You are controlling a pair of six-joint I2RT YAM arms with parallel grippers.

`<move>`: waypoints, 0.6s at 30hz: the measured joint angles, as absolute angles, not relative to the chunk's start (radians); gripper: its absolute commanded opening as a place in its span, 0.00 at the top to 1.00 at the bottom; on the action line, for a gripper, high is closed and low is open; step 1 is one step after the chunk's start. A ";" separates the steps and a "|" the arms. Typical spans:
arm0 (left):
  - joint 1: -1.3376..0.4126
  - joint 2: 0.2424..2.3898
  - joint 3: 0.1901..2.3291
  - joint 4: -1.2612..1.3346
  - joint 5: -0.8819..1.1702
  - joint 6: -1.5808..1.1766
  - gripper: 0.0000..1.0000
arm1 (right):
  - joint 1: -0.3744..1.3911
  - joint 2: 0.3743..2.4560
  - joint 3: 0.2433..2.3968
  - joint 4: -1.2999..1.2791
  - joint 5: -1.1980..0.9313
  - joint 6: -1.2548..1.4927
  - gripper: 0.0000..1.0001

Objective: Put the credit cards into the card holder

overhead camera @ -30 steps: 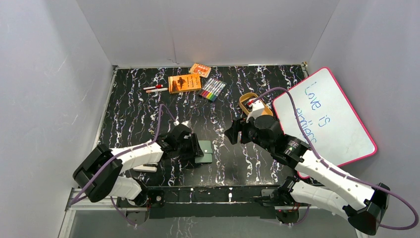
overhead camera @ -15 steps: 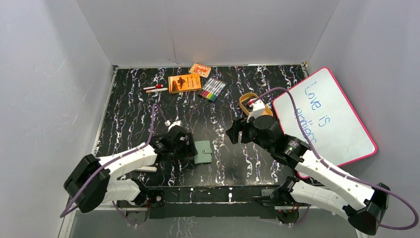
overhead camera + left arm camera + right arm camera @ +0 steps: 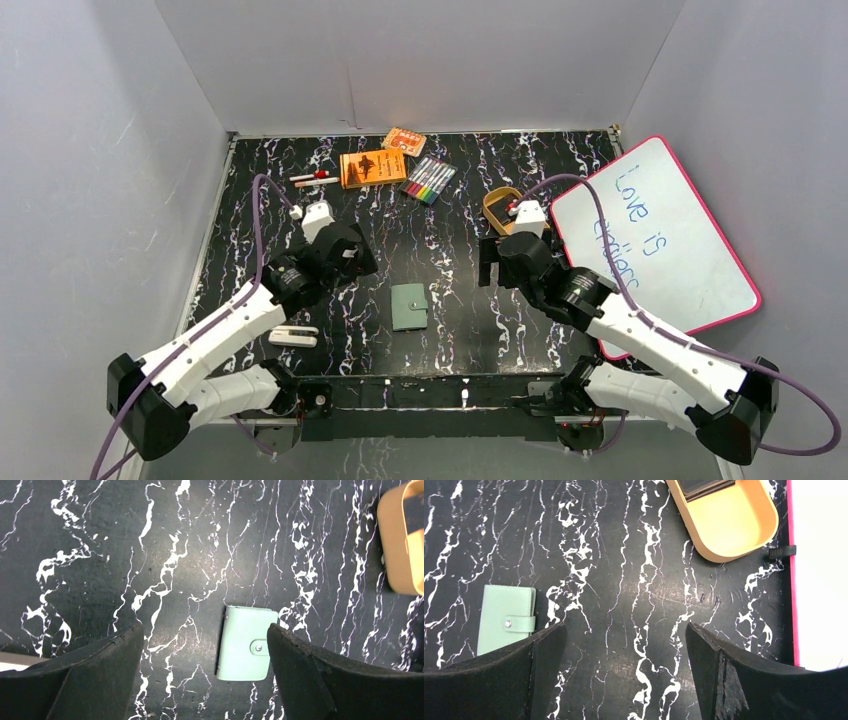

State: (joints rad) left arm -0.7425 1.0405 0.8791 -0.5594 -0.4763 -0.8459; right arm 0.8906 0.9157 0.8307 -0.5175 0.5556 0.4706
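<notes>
The sage-green card holder (image 3: 409, 306) lies closed and snapped on the black marbled table, free of both grippers. My left gripper (image 3: 347, 262) hovers up and to its left, open and empty; in the left wrist view the card holder (image 3: 247, 643) lies below, near the right finger (image 3: 310, 675) of the left gripper (image 3: 204, 630). My right gripper (image 3: 497, 266) hangs open and empty over bare table (image 3: 625, 627), with the card holder (image 3: 506, 620) at its left finger. Dark credit cards (image 3: 704, 487) lie in the tan tray (image 3: 744, 530), cut off by the frame's top edge.
The tan tray (image 3: 503, 207) sits beside a pink-rimmed whiteboard (image 3: 660, 235) at the right. Orange boxes (image 3: 372, 167), a marker pack (image 3: 428, 178) and pens (image 3: 313, 179) lie at the back. A small white object (image 3: 293, 337) lies near the front left.
The left gripper opened, let go of the card holder and drew back up and to the left. The right gripper opened wider and shifted slightly right. The card holder stays closed on the table.
</notes>
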 measured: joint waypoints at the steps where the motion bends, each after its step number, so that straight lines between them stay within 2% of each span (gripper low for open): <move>1: -0.742 1.037 0.887 -0.575 -0.490 -0.871 0.09 | 0.891 0.928 0.831 -0.525 0.569 0.483 0.02; 6: -0.742 1.020 0.912 -0.636 -0.514 -0.963 0.08 | 0.891 0.997 0.871 -0.519 0.567 0.519 0.01; 10: -0.742 0.996 0.980 -0.650 -0.514 -0.919 0.08 | 0.891 1.012 0.986 -0.466 0.542 0.472 0.01; 18: -0.742 0.827 0.945 -0.587 -0.532 -0.796 0.08 | 0.891 0.839 1.051 -0.261 0.522 0.294 0.01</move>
